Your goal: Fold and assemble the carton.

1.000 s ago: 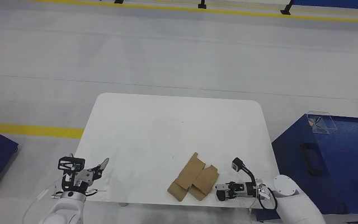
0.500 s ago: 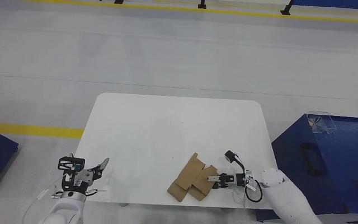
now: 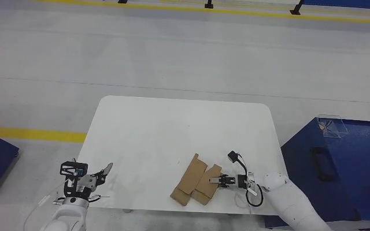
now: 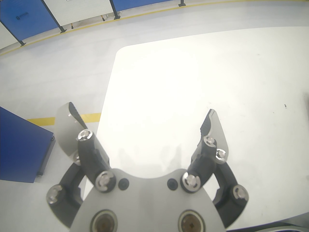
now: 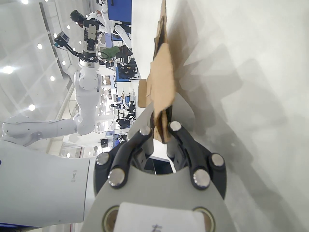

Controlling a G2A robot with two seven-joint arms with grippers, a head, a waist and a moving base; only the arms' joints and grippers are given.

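Carton (image 3: 193, 180) on table (image 3: 162, 133), right claw (image 3: 211, 181) gripping.

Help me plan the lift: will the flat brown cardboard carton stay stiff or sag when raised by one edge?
Probably light: the flat brown cardboard carton is thin sheet, and the right gripper holds one edge clear of the white table. Likely to hinge at its creases rather than stay rigid; its panels sit at different angles.

A flattened brown carton (image 3: 193, 182) lies near the front edge of the white counter (image 3: 173, 127), with the right hand (image 3: 215, 181) touching its right side, while the left hand (image 3: 98, 175) hangs just off the counter's front left corner.
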